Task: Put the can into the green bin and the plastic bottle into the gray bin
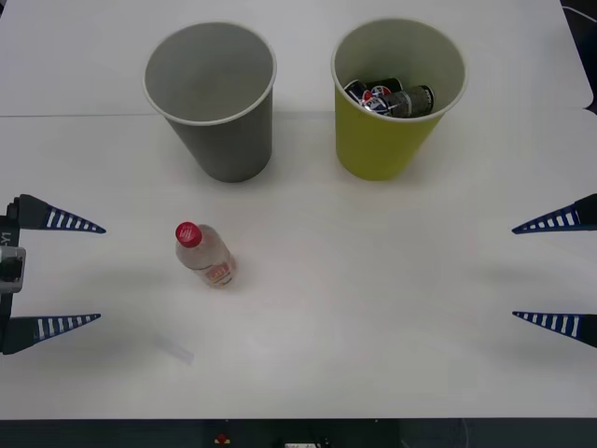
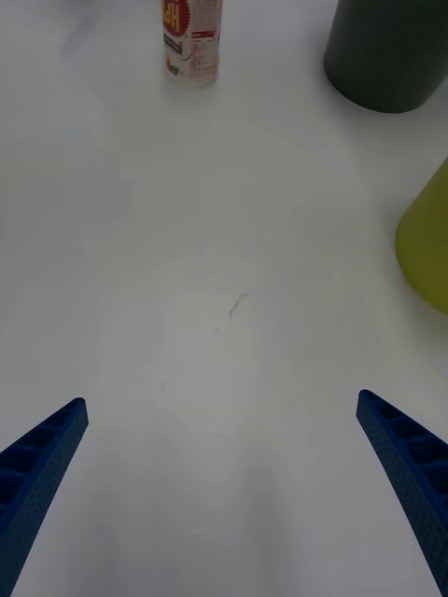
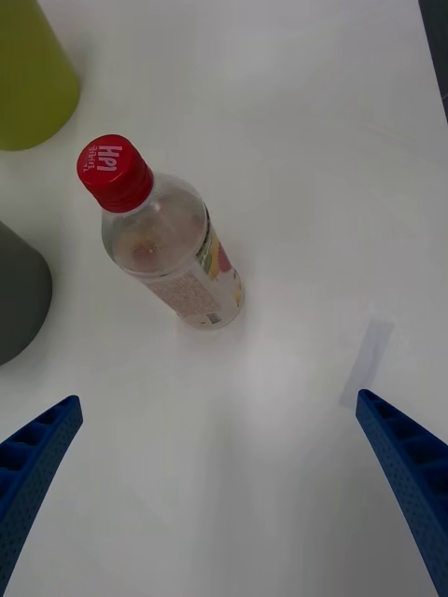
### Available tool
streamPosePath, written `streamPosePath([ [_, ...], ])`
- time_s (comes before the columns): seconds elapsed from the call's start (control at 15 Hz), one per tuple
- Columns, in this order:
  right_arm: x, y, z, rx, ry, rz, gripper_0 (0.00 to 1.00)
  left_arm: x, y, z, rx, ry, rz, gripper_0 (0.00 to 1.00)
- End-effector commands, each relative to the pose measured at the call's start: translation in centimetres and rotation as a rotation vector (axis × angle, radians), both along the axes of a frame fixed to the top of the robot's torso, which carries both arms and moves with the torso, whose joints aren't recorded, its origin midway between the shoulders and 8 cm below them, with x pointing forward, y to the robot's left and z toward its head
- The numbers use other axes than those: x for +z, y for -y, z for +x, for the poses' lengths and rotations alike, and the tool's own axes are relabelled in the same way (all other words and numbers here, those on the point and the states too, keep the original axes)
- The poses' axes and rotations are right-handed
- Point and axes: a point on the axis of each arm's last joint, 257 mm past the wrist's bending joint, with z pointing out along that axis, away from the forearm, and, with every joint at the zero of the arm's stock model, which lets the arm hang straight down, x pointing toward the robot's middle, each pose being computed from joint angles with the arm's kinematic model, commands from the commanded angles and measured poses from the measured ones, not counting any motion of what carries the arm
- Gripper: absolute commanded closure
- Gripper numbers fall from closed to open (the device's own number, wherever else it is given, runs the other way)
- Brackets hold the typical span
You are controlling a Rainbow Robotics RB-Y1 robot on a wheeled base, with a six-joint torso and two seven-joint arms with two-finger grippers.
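Note:
The plastic bottle (image 1: 206, 256) (image 3: 168, 242) (image 2: 191, 42) stands upright on the white table, clear with a red cap and an orange-red label. Behind it stands the gray bin (image 1: 213, 98) (image 2: 387, 51) (image 3: 19, 294), nothing inside it. To its right is the green bin (image 1: 396, 93) (image 2: 427, 242) (image 3: 28, 75), holding dark cans (image 1: 392, 98). My left gripper (image 1: 84, 273) (image 3: 224, 466) is open at the left edge, level with the bottle and a short way from it. My right gripper (image 1: 530, 273) (image 2: 224, 457) is open at the right edge, over bare table.
A small clear scrap (image 1: 174, 348) (image 3: 366, 364) lies flat on the table near the front, below the bottle. The white table (image 1: 373, 308) has open room between the two grippers. Its front edge runs along the bottom of the front view.

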Motion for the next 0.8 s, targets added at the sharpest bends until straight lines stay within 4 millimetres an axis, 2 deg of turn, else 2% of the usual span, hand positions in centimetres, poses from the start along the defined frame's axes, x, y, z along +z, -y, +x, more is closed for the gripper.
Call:
streamPosePath([
  [0.07,0.0,0.0,0.0,0.0,0.0,0.0,0.0,0.0,0.0,0.0,0.0,0.0,0.0,0.0],
  [0.13,0.0,0.0,0.0,0.0,0.0,0.0,0.0,-0.9,-0.3,-0.4,0.015,-0.019,-0.01,0.0],
  [0.47,0.0,0.0,0.0,0.0,0.0,0.0,0.0,-0.6,-1.0,0.0,0.035,0.001,-0.009,0.0],
  [0.67,0.0,0.0,0.0,0.0,0.0,0.0,0.0,-1.0,-2.2,0.6,0.078,-0.015,-0.044,0.0],
  [0.8,0.0,0.0,0.0,0.0,0.0,0.0,0.0,-1.7,-2.1,0.6,0.086,-0.045,-0.083,0.0],
])
